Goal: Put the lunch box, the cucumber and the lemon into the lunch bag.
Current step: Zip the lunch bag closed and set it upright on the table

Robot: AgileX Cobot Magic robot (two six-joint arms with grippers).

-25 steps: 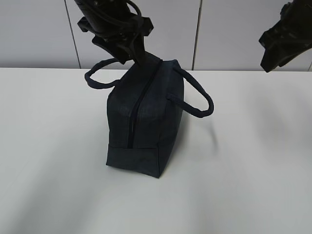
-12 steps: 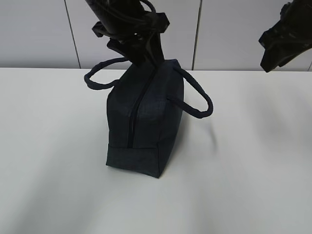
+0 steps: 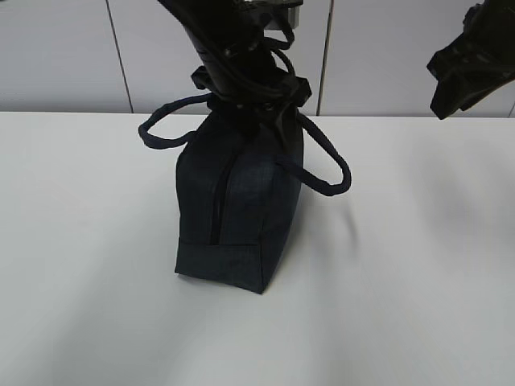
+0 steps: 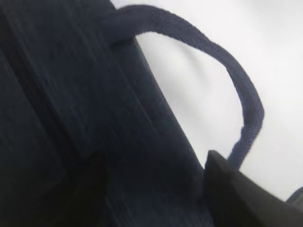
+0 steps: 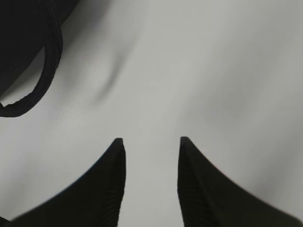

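Note:
The dark navy lunch bag [image 3: 233,201] stands upright mid-table, its zip [image 3: 217,193] running down the near end. My left gripper [image 3: 251,103] sits on the bag's far top, between the two loop handles. In the left wrist view the bag [image 4: 94,94] fills the left of the frame and the left gripper [image 4: 154,158] is open, its fingers set wide apart across the fabric. My right gripper [image 3: 452,87] hangs high at the right, away from the bag. It [image 5: 151,139] is open, with only bare table between its fingers. The lunch box, the cucumber and the lemon are out of view.
One handle [image 3: 328,161] loops out to the bag's right and the other [image 3: 161,129] to its left. The white table [image 3: 402,281] runs back to a panelled wall [image 3: 64,56]. The right wrist view catches a handle loop [image 5: 47,71] at its upper left.
My left arm has swung right and come down onto the bag's far top. The bag and the right arm have not moved.

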